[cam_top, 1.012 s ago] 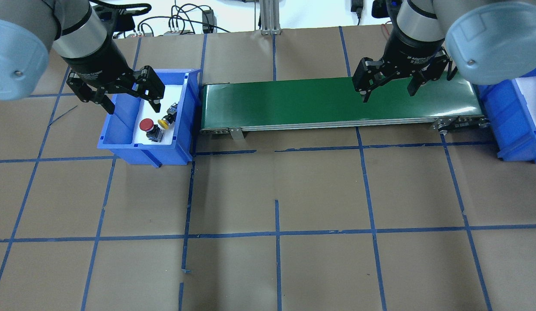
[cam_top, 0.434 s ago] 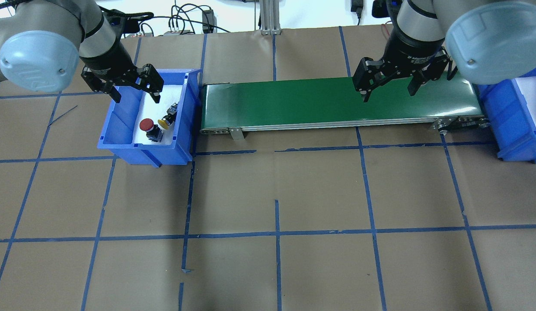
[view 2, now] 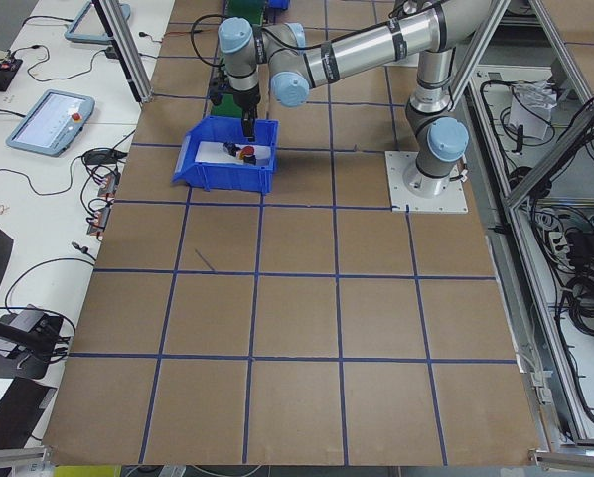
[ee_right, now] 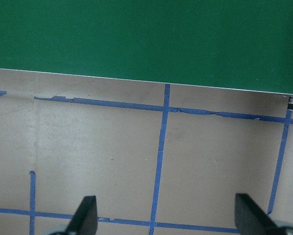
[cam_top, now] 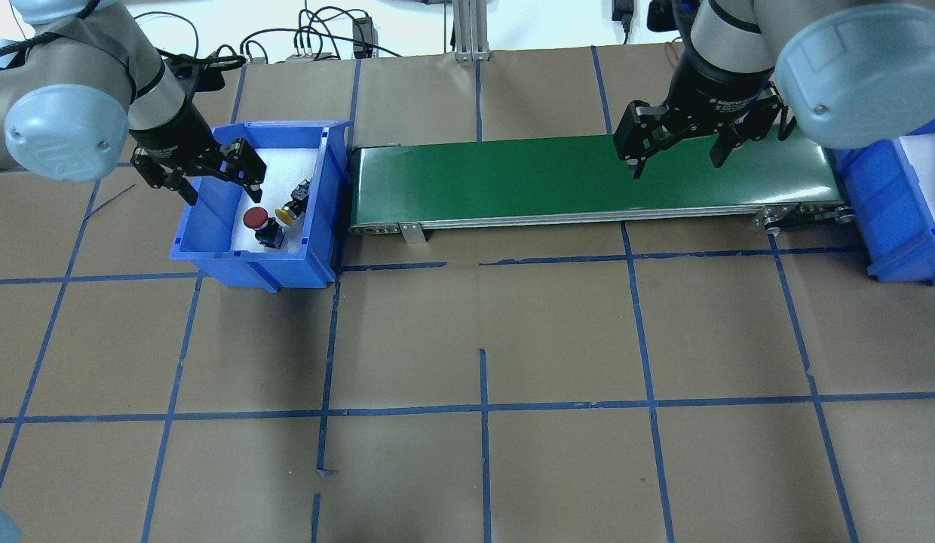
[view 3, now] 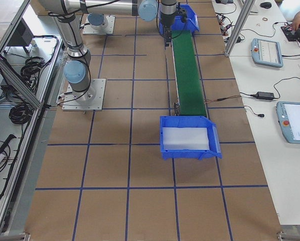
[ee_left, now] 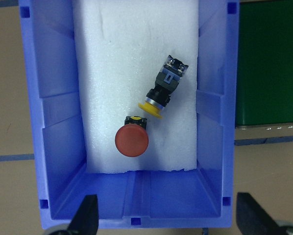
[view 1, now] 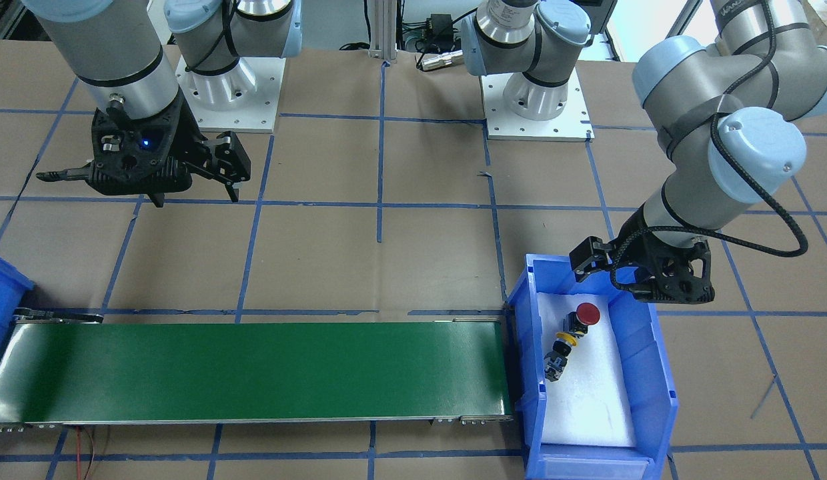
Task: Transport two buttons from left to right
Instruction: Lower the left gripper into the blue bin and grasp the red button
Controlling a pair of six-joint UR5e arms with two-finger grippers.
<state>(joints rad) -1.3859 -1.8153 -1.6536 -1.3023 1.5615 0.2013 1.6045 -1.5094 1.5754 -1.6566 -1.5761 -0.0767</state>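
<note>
Two buttons lie on white foam in the blue left bin (cam_top: 249, 270): the red-capped button (cam_top: 255, 219) (view 1: 587, 313) (ee_left: 132, 141) at the near end, the yellow-capped button (cam_top: 286, 215) (view 1: 564, 339) (ee_left: 151, 108) lying on its side right beside it. My left gripper (cam_top: 223, 194) (ee_left: 168, 221) hangs open above the bin's left near part, close to the red button and holding nothing. Open and empty, my right gripper (cam_top: 677, 166) (ee_right: 168, 221) hovers over the table paper just in front of the right part of the green conveyor belt (cam_top: 588, 177).
The belt runs from the left bin to a second blue bin (cam_top: 897, 219) (view 3: 187, 138) with white foam at the right. Brown table paper with a blue tape grid surrounds them. Cables and a metal post (cam_top: 467, 30) sit at the far edge.
My left arm has come down and drawn back toward the near end of the bin, nearer the red button. The buttons and the right arm have not moved.
</note>
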